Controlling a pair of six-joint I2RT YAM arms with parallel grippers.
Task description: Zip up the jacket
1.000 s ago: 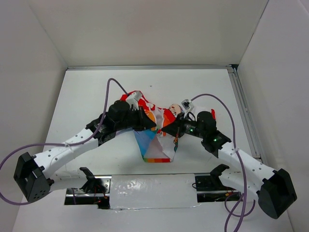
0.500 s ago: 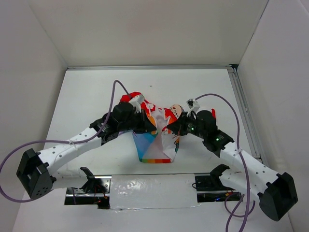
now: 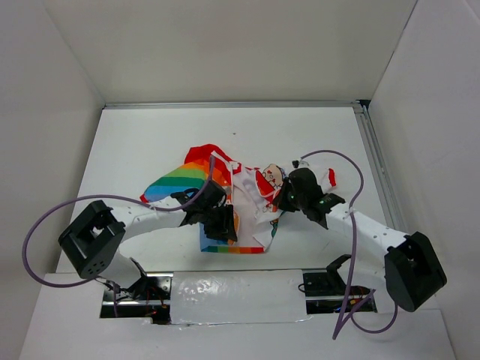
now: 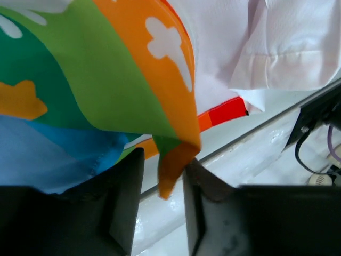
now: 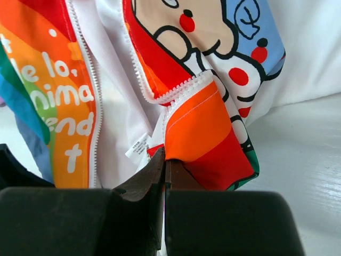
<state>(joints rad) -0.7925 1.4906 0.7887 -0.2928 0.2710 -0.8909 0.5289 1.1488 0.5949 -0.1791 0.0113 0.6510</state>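
At the middle of the white desk (image 3: 150,135) lies the small soft white jacket with rainbow-striped panels and red trim (image 3: 247,214), rumpled and open at the front. One striped sleeve is thrown out toward 9 o'clock. The cartoon character print (image 3: 271,176) sits toward 2 o'clock.

My left claw (image 3: 223,225) is at the garment's 7 o'clock corner. On its wrist feed I see the left claw (image 4: 163,176) spread, with a hanging orange and green fold of the jacket (image 4: 106,80) dipping into the gap and brushing one finger.

My right claw (image 3: 279,201) is at the 3 o'clock side. Its own feed shows the right claw (image 5: 164,168) pressed together, pinching the orange hem of the jacket (image 5: 202,128) just below the end of the white zipper teeth (image 5: 184,88), which are unjoined. A small care label (image 5: 139,145) lies beside it.
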